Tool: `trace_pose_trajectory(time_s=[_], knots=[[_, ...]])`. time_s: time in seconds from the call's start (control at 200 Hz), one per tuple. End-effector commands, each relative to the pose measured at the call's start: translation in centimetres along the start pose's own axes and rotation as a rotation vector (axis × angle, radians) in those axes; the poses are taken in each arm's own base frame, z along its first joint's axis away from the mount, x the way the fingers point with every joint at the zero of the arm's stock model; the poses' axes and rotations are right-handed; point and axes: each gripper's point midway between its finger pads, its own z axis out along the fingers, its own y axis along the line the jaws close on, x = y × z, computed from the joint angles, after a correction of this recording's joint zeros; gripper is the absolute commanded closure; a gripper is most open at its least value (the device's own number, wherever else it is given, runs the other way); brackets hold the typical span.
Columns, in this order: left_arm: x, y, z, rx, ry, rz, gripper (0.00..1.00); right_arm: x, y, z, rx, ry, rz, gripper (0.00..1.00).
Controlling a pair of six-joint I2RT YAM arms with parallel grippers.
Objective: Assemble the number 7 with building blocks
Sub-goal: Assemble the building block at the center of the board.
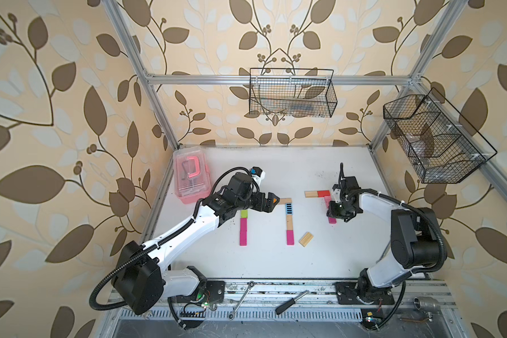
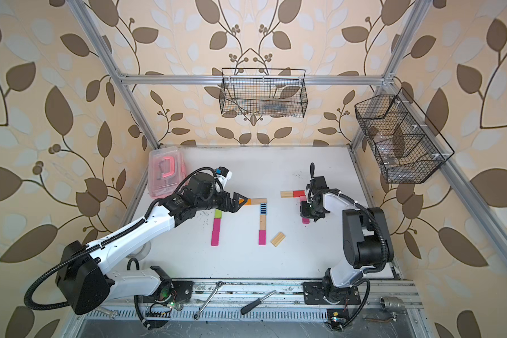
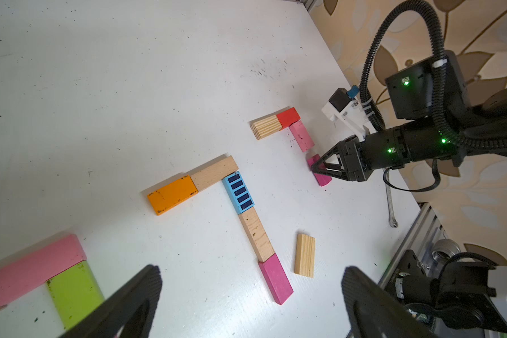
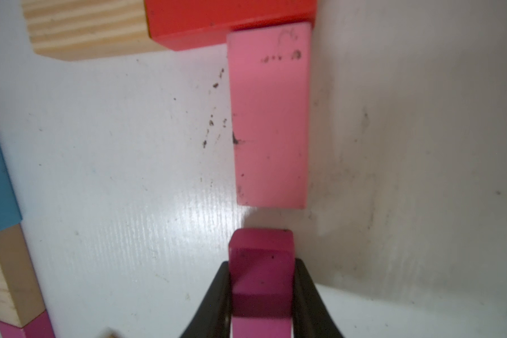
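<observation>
Three sevens of painted blocks take shape on the white surface (image 1: 275,263) as the right arm (image 1: 375,204) works on the last, near the right edge. Its jaws are clamped across the long sides of a magenta block (image 4: 261,272), whose free end points at the foot of a pink block (image 4: 270,117) with a narrow gap between them. Whether the magenta block rests on the surface or hangs just above it cannot be told. The pink block butts against a red block (image 4: 217,17), which joins a plain wood block (image 1: 311,194) to form the bar. The left arm (image 1: 188,231) hangs over the top of the middle seven, jaws spread wide and empty. A loose wood block (image 1: 306,239) lies askew beside the foot of the middle seven (image 1: 289,210). The magenta block looks a light, rigid piece of solid wood, unlikely to bend or break, though its smooth paint may let it twist in a slack pinch. The long side faces, taken at or behind the middle, seem the sound hold, leaving the leading end clear to meet the pink block without the jaws nudging it.
</observation>
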Motion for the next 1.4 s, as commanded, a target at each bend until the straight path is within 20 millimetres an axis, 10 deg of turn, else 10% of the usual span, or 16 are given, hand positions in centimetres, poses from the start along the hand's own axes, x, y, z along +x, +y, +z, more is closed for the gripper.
trace_pose_trajectory(time_s=[0.0, 0.685, 1.395], knots=[[-1.4, -0.2, -1.1, 0.000, -0.048, 0.029, 0.01, 0.2, -0.4, 0.3, 0.026, 0.033, -0.030, 0.70], [-1.6, -0.7, -0.6, 0.028, -0.036, 0.020, 0.01, 1.5, -0.4, -2.4, 0.153, -0.043, 0.051, 0.27], [-1.6, -0.6, -0.6, 0.022, -0.034, 0.015, 0.01, 2.3, 0.2, -0.5, 0.096, -0.004, 0.005, 0.55]])
